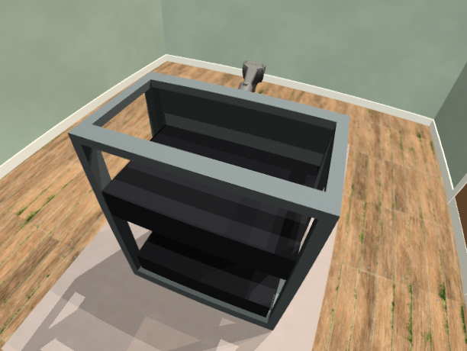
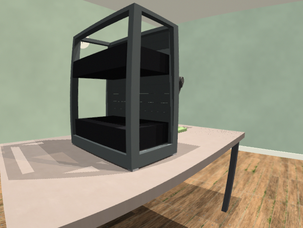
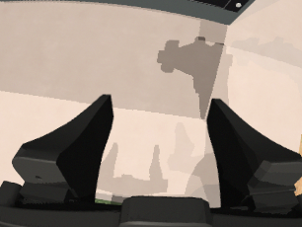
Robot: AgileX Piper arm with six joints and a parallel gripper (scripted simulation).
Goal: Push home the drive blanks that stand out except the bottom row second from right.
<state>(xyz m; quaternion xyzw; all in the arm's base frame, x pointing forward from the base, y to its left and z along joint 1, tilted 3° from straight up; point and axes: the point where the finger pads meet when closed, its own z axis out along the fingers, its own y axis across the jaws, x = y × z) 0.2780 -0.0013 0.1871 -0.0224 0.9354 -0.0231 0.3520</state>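
The grey rack (image 1: 210, 168) (image 2: 133, 86) (image 3: 217, 16) stands upright on the table. The top and exterior views show it from behind and the side, with a black upper box (image 1: 191, 233) (image 2: 104, 62) and a black lower box (image 2: 104, 134) inside. The drive blanks on the front are hidden there. The wrist view shows only the rack's bottom edge and a sliver of black front with a small pale dot at the top, so no blank can be told apart. My gripper (image 3: 161, 108) is open and empty, in front of the rack and above the table, with a gap to the rack's edge.
A grey part of the arm (image 1: 252, 74) (image 2: 181, 82) shows beyond the rack's front. A light green item (image 2: 182, 129) lies on the table (image 2: 74, 193) in front of the rack. Shadows of the arm and gripper fall on the table top. The table's edge runs along the rack's side.
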